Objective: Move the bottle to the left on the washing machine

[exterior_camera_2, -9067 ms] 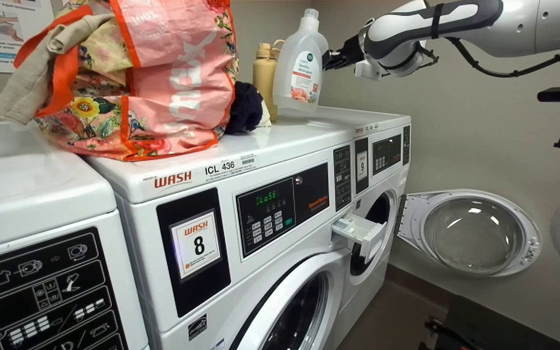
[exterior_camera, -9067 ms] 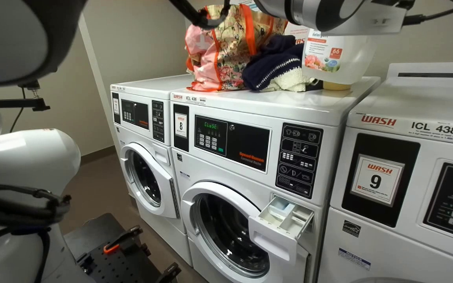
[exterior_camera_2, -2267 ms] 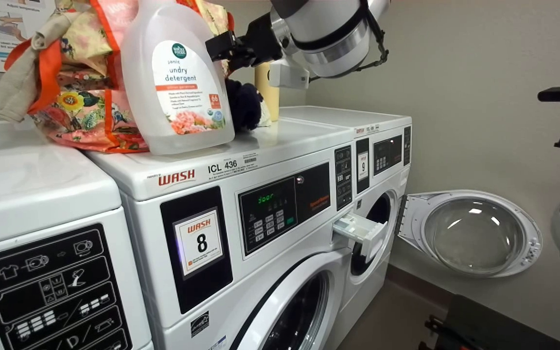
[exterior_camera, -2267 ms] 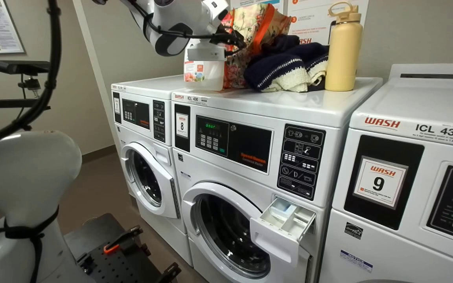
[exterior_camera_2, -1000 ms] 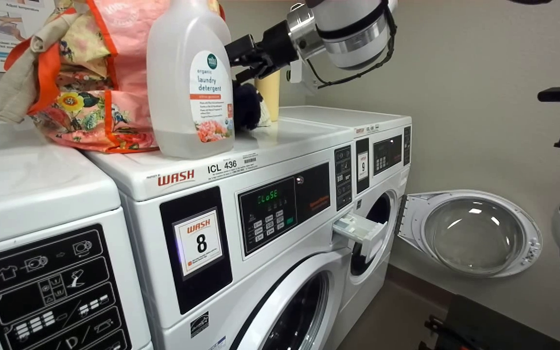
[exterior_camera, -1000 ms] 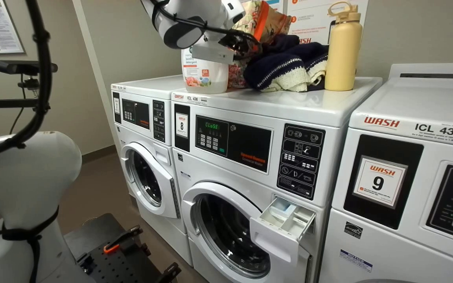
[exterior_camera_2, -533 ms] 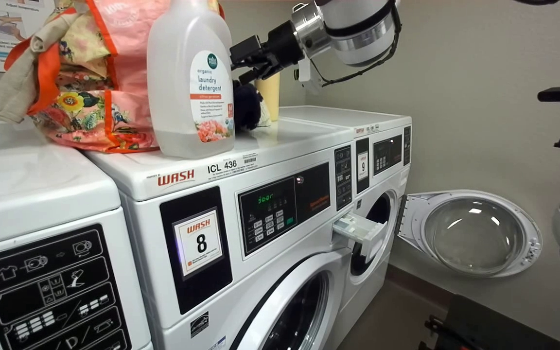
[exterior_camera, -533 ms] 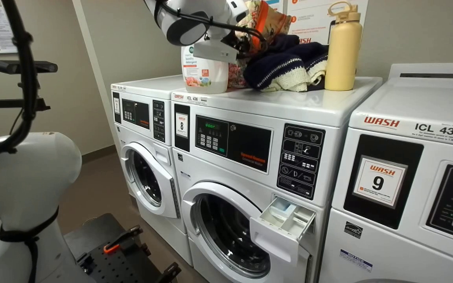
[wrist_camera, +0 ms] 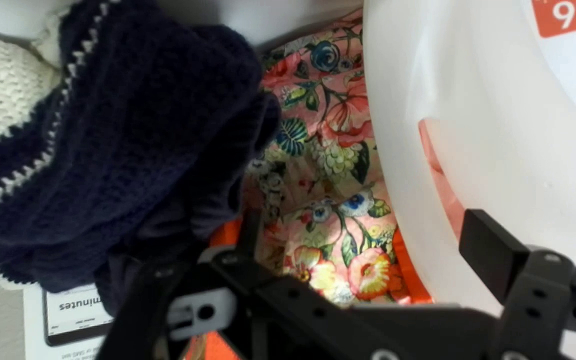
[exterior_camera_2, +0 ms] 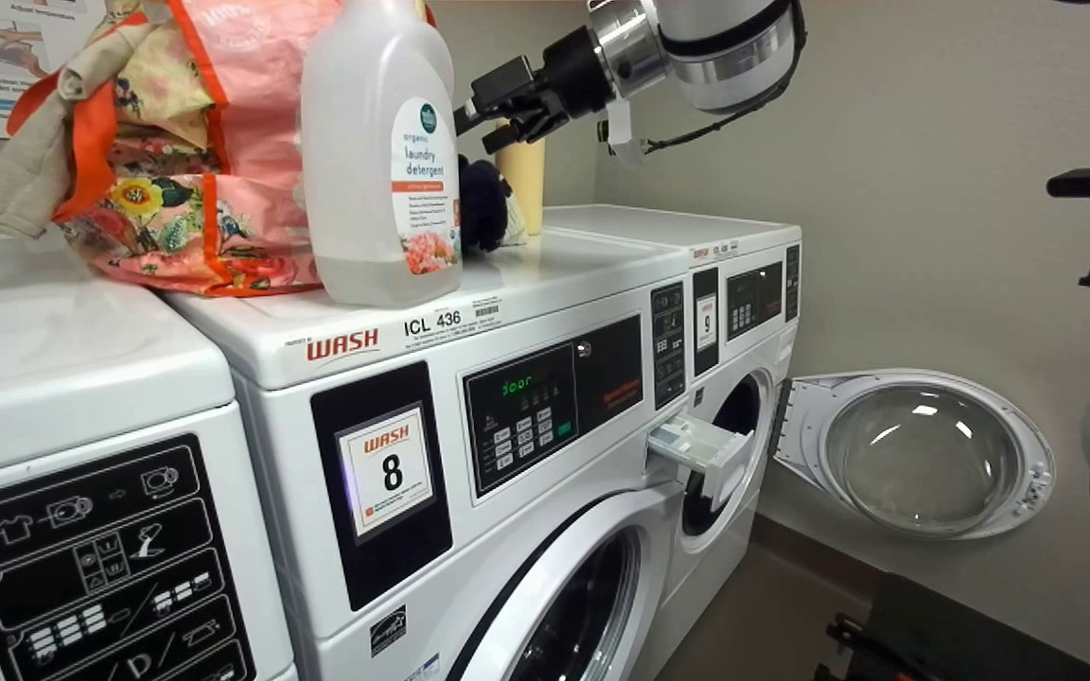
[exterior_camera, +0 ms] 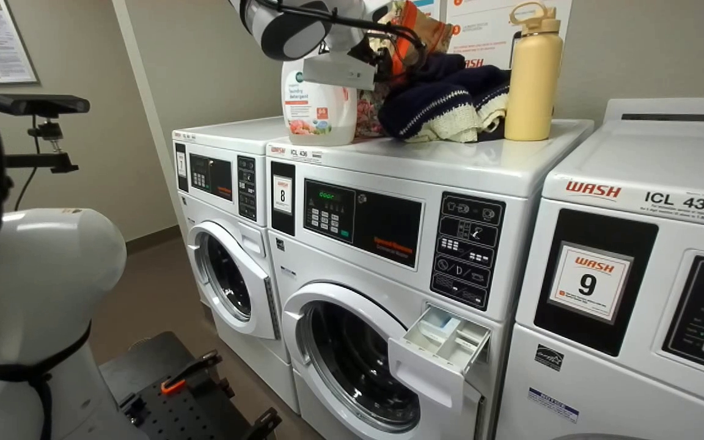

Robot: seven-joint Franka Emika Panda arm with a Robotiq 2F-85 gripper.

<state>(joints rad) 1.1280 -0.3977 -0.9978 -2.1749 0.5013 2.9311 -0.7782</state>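
Exterior view: a large squat white plastic detergent jug (exterior_camera: 321, 113) with an orange-red label band stands upright by the front edge of the white front-loading washing machine (exterior_camera: 450, 159) numbered 8, near the top's front left corner. The shift left looks done, so I judge the step in hand to be getting clear without toppling it: draw straight back, slowly, and only then swing toward the right edge; a sideways tug could pull the jug off the front edge.

In an exterior view, the black two-fingered gripper (exterior_camera_2: 477, 131) reaches in at the jug's right side, its upper tip at the jug's outline, its lower tip apart from it.

Wrist view: the fingers (wrist_camera: 490, 252) are spread wide, clasping nothing. One overlaps the jug beside its moulded handle (wrist_camera: 403, 165), touching or not I cannot say; the other shows beside a navy knitted cloth (wrist_camera: 158, 125) with cream stitching.
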